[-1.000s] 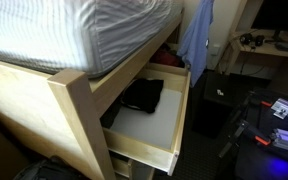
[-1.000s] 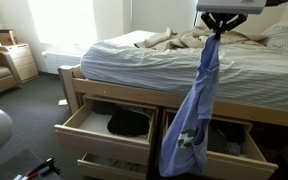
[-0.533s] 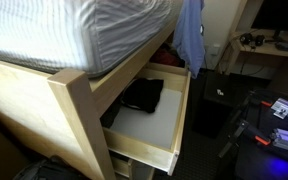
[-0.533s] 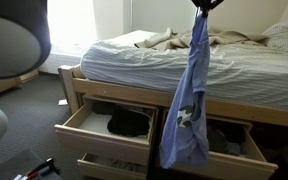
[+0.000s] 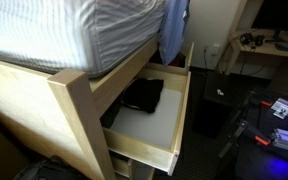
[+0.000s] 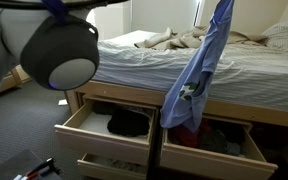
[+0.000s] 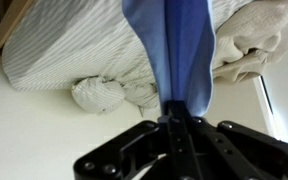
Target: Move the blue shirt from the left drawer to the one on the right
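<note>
My gripper clenches the blue shirt; its top is cut off at the upper edge in both exterior views, its hem hiding part of a drawer.

An exterior view looks down from above, close beside the bedpost; an exterior view faces the bed from farther back. Both share the open drawer. The wrist view looks down on bedding.

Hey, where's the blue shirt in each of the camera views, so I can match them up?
In an exterior view the blue shirt hangs at top centre, beyond the striped mattress corner.
In an exterior view the blue shirt hangs from the top right, in front of the striped mattress.
Wrist view: it runs up the middle from the gripper.
Shared landmark: the striped mattress.
</note>
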Available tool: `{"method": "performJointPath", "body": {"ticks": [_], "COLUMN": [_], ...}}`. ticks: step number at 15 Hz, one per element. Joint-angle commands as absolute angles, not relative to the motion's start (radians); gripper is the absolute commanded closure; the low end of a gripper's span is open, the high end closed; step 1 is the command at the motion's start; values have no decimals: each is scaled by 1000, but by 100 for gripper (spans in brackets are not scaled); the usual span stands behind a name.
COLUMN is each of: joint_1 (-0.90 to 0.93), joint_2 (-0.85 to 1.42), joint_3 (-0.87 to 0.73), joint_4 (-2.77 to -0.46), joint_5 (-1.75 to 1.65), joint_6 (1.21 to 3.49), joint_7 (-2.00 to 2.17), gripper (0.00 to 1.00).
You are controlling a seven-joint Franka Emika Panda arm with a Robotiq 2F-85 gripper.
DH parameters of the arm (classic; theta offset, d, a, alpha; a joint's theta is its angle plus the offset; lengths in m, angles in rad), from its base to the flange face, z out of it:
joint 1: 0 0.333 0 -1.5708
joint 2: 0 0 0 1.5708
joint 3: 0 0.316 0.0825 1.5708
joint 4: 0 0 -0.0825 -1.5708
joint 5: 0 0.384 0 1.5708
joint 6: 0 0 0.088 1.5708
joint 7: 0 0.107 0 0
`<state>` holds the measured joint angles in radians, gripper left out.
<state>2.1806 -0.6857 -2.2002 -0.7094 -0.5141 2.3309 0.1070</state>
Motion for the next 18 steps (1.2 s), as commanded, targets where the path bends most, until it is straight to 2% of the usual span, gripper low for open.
{"method": "performJointPath", "body": {"ticks": [1, 6, 18], "joint_1": [2239, 2236, 2163], "joint_2": [-776, -898, -1082], "joint_3": [-2251, -2221, -2177], "joint_4": [-576, -582, -908], "joint_5": [-555, -583, -477], "joint_6": [2445, 2559, 2592], "joint_7": [106, 18, 220], "gripper": [100, 100, 100]}}
